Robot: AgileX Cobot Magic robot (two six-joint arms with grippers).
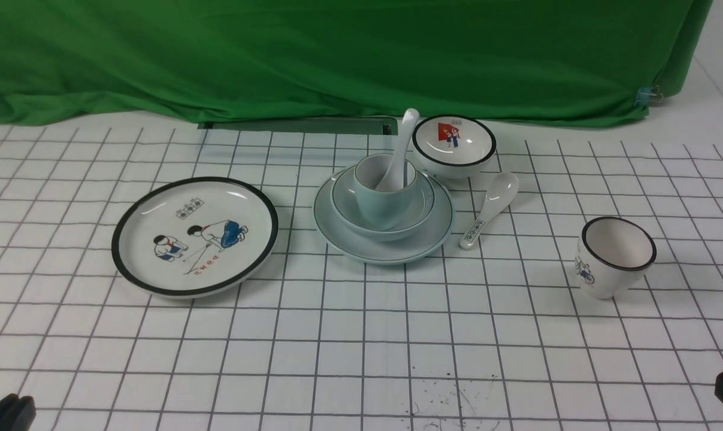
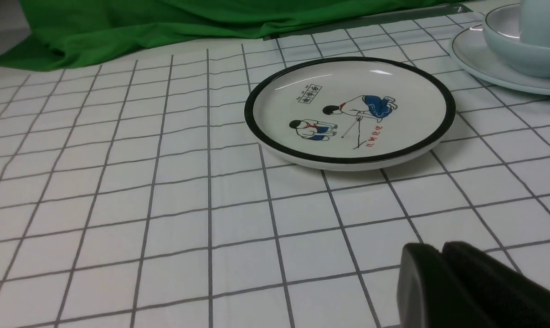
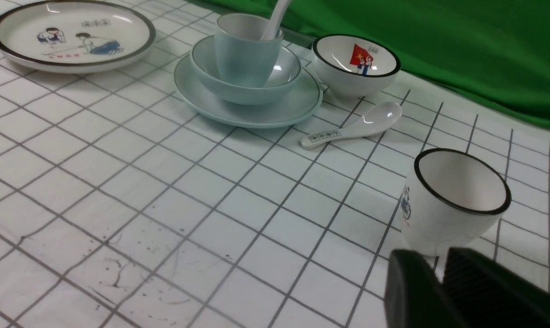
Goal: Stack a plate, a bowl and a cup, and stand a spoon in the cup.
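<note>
At centre frame the pale blue-green round plate (image 1: 384,246) carries the matching wide bowl (image 1: 344,209), the handleless cup (image 1: 384,206) inside it, and the glossy white ceramic spoon (image 1: 401,146) standing in the cup. The left gripper (image 2: 440,253), lower left, is closed and empty; the right gripper (image 3: 440,269), lower right, shows a narrow gap, empty.

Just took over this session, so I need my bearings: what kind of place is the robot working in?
Probably a staged test bench, not a real dining room: a white grid-lined tablecloth, a green cloth backdrop clipped behind, and two sets of tableware laid out, the pale blue-green plate stack and the black-rimmed picture plate.
</note>
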